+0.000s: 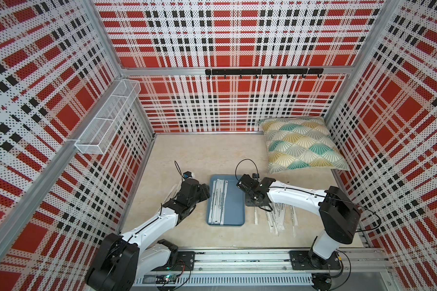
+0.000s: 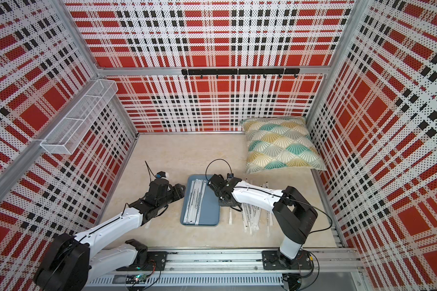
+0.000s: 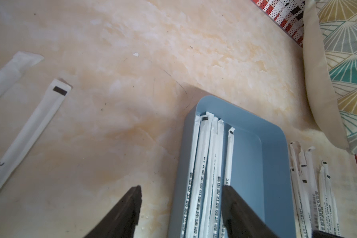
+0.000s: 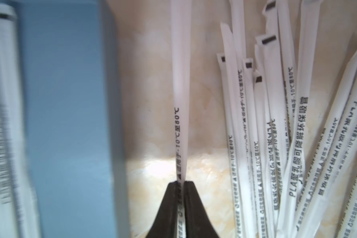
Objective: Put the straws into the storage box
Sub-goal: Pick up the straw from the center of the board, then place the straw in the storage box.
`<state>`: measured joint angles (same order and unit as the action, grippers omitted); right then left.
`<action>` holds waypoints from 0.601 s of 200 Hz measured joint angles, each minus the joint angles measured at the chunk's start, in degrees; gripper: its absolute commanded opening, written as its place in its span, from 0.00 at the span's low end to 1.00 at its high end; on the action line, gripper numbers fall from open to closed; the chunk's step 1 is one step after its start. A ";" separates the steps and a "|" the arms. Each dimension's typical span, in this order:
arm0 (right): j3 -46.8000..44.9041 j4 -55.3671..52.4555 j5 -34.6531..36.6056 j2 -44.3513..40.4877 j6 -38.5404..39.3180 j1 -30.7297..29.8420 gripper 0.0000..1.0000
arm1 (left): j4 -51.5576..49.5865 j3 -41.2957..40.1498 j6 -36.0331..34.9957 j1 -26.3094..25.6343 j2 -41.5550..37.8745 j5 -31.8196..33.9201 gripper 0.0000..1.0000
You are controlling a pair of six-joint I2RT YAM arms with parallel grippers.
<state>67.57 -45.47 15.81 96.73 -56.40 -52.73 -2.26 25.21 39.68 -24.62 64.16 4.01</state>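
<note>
Fingers (image 4: 169, 204) on your right gripper (image 4: 181, 182) were clamped shut on one straw (image 4: 180, 92). It ran out ahead of them over the table (image 4: 153, 185), just beside the box (image 4: 70, 103) wall and parallel to it. Couldn't tell if it had left the table yet.

The loose pile (image 4: 273, 123) fanned out on its other side, so I'd say lift straight up before you swing, or you'd likely drag neighbours along. Then hop the rim, keep it lined up with the box's long side, and let go low over the bare half, next to the row (image 1: 218, 201) already packed in.

Your left gripper (image 3: 182, 186) hung with fingers apart, holding nothing, straddling the box's other long wall. Two more straws (image 3: 29, 134) lay on the table on that side. My guess is it sat close enough to crowd the drop, so give it room.
</note>
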 measured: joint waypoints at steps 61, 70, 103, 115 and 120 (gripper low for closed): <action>17.49 4.92 2.43 7.61 -6.95 -5.57 0.15 | -0.07 -0.22 1.44 -2.23 -0.04 1.25 0.66; 17.81 6.23 2.40 9.53 -7.74 -5.84 0.15 | -0.04 -0.22 1.68 -2.25 -0.04 1.25 0.66; 16.83 7.91 0.26 15.61 -9.11 -6.25 0.15 | -0.07 -0.28 2.29 -2.64 -0.42 1.33 0.65; 16.17 8.13 -0.59 16.72 -9.27 -6.25 0.16 | -0.07 -0.42 2.36 -2.64 -0.81 1.44 0.65; 15.98 8.17 -0.90 17.07 -9.27 -6.23 0.16 | -0.09 -0.44 2.38 -2.64 -0.90 1.46 0.66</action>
<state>83.55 -37.30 14.92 113.80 -65.67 -58.96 -2.35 24.77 42.06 -27.27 63.26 5.48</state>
